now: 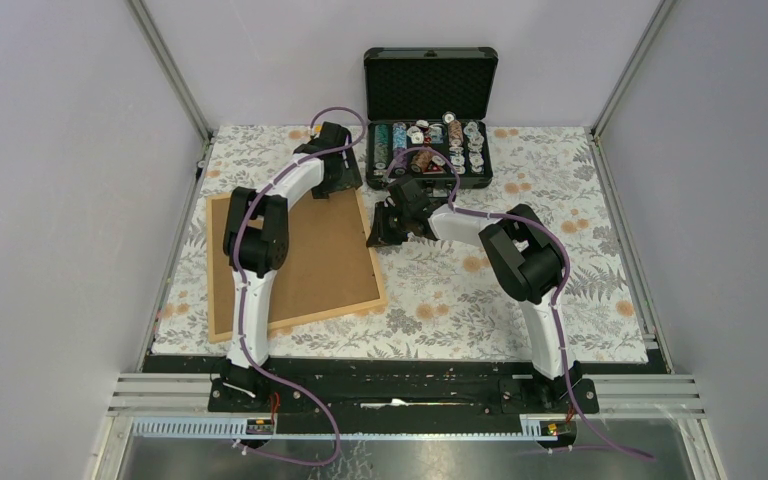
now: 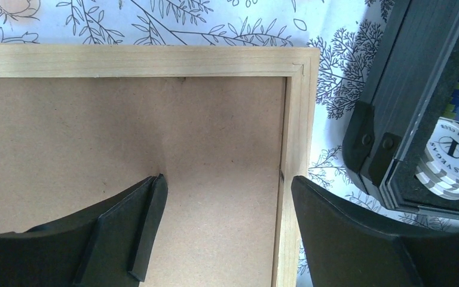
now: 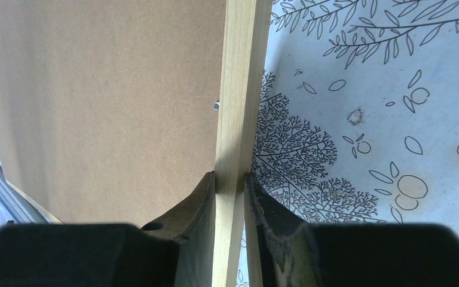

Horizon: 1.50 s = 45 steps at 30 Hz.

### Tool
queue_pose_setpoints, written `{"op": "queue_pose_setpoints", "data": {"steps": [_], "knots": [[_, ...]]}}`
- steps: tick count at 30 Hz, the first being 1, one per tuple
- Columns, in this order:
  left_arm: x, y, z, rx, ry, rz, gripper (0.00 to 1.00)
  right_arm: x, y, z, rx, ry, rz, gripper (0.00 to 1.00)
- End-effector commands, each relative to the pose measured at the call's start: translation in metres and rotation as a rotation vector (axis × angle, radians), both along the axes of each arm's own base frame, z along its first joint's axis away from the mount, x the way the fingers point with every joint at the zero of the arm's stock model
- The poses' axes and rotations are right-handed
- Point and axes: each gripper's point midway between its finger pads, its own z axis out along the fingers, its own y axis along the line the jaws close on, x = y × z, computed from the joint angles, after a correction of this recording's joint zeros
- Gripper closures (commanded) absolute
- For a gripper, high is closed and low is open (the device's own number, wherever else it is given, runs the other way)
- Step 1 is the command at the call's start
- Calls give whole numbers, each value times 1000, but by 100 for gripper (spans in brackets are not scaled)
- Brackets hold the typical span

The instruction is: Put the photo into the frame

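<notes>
The left arm (image 1: 260,240) reaches forward over the frame (image 1: 300,318) to its far right corner. The left hand (image 2: 227,179) hangs there with its fingers wide apart, holding nothing: one finger is over the backing (image 2: 95,131), the other outside the right rail, over the flowered cloth (image 1: 480,300) on the worktop. The right arm (image 1: 530,260) bends in from the right and points its hand (image 3: 230,176) leftward at the same rail, nearer its middle. That hand is clamped on the thin wooden rail, one finger on the backing side, one on the outer side.

A black case (image 1: 430,85) stands at the far edge with its lid up; poker chips (image 1: 440,145) fill its lower half in rows.

The frame lies flat on the left half of the worktop, back side up, with the brown backing set inside it. It sits a little askew, its near edge running up towards the right. Which side is the longer I cannot tell
</notes>
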Motion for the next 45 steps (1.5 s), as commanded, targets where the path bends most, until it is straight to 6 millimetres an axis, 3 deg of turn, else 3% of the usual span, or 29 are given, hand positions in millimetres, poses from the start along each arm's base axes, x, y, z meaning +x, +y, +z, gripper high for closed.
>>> {"op": "queue_pose_setpoints", "data": {"steps": [1, 25, 45], "knots": [[-28, 0, -39, 32, 129, -37, 15, -30, -26, -50, -136, 122, 28, 99], [-38, 11, -59, 166, 190, -34, 21, -30, -26, -50, -136, 123, 28, 99], [-51, 22, -59, 196, 196, -35, 22, -30, -26, -50, -136, 122, 28, 99]]}}
